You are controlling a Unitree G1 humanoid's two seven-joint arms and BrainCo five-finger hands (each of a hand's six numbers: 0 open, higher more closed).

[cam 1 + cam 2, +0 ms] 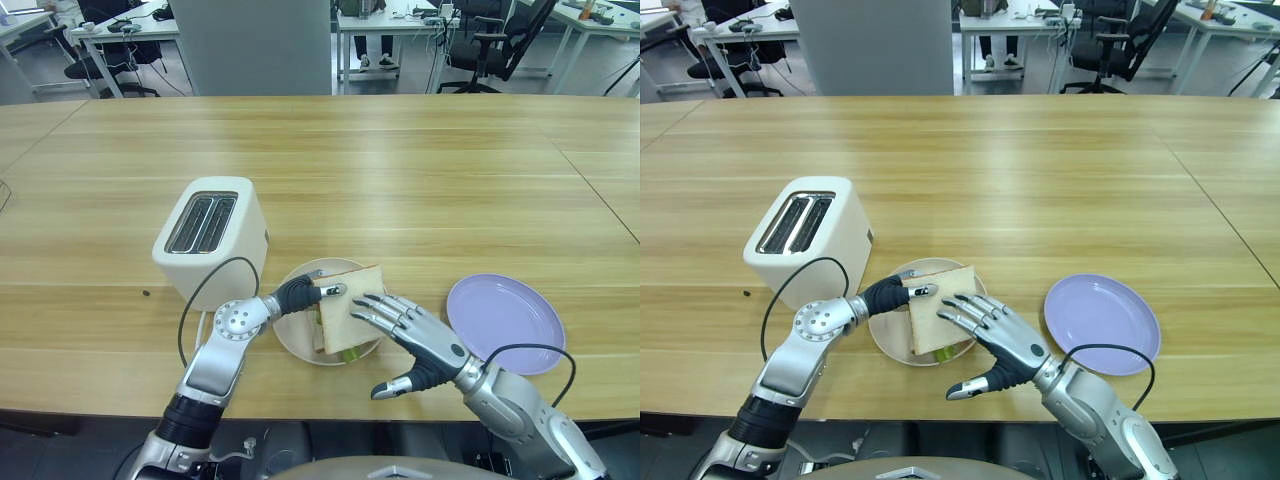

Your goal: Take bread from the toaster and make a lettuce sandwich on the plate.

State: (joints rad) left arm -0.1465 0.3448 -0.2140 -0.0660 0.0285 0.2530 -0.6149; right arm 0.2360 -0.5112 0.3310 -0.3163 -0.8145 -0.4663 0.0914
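Note:
A cream toaster [210, 235] stands left of centre, and both its slots look empty. In front of it lies a cream plate [292, 343] with a slice of bread [345, 308] on top. Green lettuce [346, 354] peeks out under the slice's near edge. My left hand [305, 294] lies at the plate's left side, its fingertips closed on the bread's left edge. My right hand [408, 328] is open with its fingers spread, the tips resting on the right part of the slice.
A purple plate [505, 322] lies bare to the right of the sandwich, close to my right wrist. Black cables loop beside both forearms. The wooden table [400, 180] stretches far behind. Desks and chairs stand at the back of the room.

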